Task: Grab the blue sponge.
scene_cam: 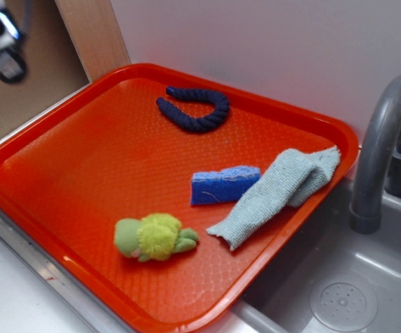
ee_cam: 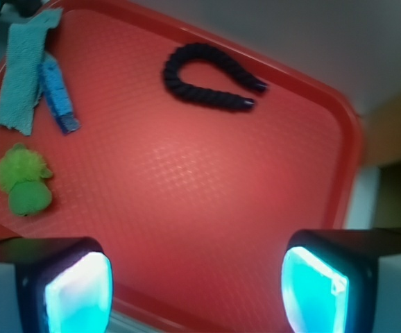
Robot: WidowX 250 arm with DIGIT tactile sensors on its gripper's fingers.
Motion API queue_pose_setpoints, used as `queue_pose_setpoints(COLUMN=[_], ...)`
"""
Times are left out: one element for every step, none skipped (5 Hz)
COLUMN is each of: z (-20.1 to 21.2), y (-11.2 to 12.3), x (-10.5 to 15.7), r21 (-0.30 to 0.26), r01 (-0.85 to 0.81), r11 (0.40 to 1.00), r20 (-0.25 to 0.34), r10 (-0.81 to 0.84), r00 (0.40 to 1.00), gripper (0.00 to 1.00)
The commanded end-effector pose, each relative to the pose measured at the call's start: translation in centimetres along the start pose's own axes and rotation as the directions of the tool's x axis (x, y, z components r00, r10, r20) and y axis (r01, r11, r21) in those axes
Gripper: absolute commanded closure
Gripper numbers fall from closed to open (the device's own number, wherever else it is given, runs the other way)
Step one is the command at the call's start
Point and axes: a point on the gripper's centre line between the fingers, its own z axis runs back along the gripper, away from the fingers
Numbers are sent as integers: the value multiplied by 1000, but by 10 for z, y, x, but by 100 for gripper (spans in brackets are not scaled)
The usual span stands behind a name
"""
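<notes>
Red tray point(scene_cam: 69, 173) is sitting on the desk, its right edge overhanging a grey sink point(scene_cam: 367, 284) beside a grey faucet point(scene_cam: 381, 152). Blue sponge point(scene_cam: 224, 184) is lying on the tray toward the right edge, free of any grasp; its right end is touching or slipping just under the pale grey-blue cloth point(scene_cam: 278, 193), and the contact line is hard to make out. In the wrist view the sponge point(ee_cam: 57, 95) is showing as a narrow strip, partly covered by the cloth point(ee_cam: 26, 72), whose top is just inside the frame. Dark navy rope piece point(scene_cam: 195, 109) is curling near the far edge, well apart from the sponge. Green plush toy point(scene_cam: 155, 237) is lying near the front edge. Gripper point(ee_cam: 197, 291) is hanging open over the tray's edge opposite the sponge, holding nothing, with only its two lit fingertips point(ee_cam: 79, 293) showing. In the exterior view the gripper point(scene_cam: 2, 43) is blurred and cropped at the top left corner.
</notes>
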Motion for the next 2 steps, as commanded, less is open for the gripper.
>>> queue_pose_setpoints(z=[-25, -46], y=[-60, -79], x=[48, 67], r21=[-161, -147], r01=[179, 204], r11=[971, 968], r20=[85, 26], r10=[-167, -203], r00=[982, 979], gripper=[0, 0])
